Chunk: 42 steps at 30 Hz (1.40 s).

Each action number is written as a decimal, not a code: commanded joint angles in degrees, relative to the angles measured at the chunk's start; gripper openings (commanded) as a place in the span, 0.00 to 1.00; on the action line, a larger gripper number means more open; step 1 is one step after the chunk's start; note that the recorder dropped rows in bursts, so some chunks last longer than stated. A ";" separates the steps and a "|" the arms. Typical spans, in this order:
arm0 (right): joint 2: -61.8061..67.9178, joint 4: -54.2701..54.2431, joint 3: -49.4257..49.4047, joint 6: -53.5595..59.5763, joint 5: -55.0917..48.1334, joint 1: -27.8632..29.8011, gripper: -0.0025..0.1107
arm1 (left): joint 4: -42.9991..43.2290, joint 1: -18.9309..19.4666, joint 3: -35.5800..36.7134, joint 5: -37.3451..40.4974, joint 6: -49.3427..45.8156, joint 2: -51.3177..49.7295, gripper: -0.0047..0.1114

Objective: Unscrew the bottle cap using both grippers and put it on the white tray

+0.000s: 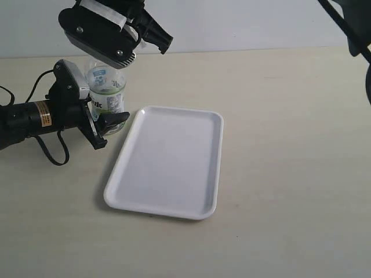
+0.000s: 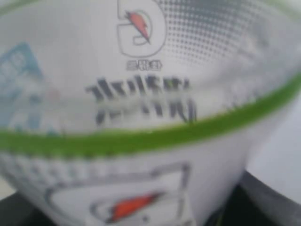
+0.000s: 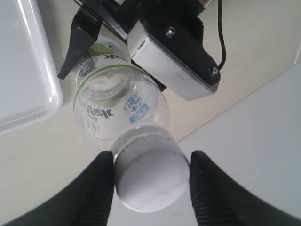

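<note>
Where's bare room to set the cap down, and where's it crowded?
In the exterior view, bare: the whole tray floor, plus the table right of the tray and along its near edge. Crowded: off the tray's far-left corner, where the left tool clamps the bottle and the right tool grips the cap.

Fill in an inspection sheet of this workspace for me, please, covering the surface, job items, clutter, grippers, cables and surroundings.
Surface: pale table, no spills or marks seen.
Job's things: bottle upright beside the white tray, which holds nothing; bottle cap sits on the neck.
Clutter: nothing seen.
Grippers: left gripper clamps the bottle's body from the side; right gripper comes from above, jaws against both sides of the cap.
Cables: black cable loops on the table by the left gripper.
Surroundings: plain light wall behind the table.
</note>
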<state>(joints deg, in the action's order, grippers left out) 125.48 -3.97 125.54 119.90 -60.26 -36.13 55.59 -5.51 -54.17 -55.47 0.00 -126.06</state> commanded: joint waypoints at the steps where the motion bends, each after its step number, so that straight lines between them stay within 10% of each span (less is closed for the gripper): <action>1: -0.69 0.28 0.09 0.72 -0.19 0.14 0.02 | 0.75 -0.26 0.05 -0.75 0.00 0.78 0.04; 8: -0.69 -1.31 0.09 -1.18 -1.48 0.14 0.04 | 0.75 -0.26 0.05 -0.75 0.00 0.78 0.04; 18: -0.69 -1.65 0.09 -4.48 0.81 0.14 0.63 | 0.75 -0.26 0.05 -0.75 0.00 0.78 0.04; 42: -0.82 -0.03 0.09 -79.52 0.08 0.14 0.64 | -0.50 -0.26 0.05 -0.77 0.00 0.78 0.04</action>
<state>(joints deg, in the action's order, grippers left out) 125.16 -4.18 125.54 51.00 -59.99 -36.13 56.06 -5.51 -54.17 -55.47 0.00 -126.06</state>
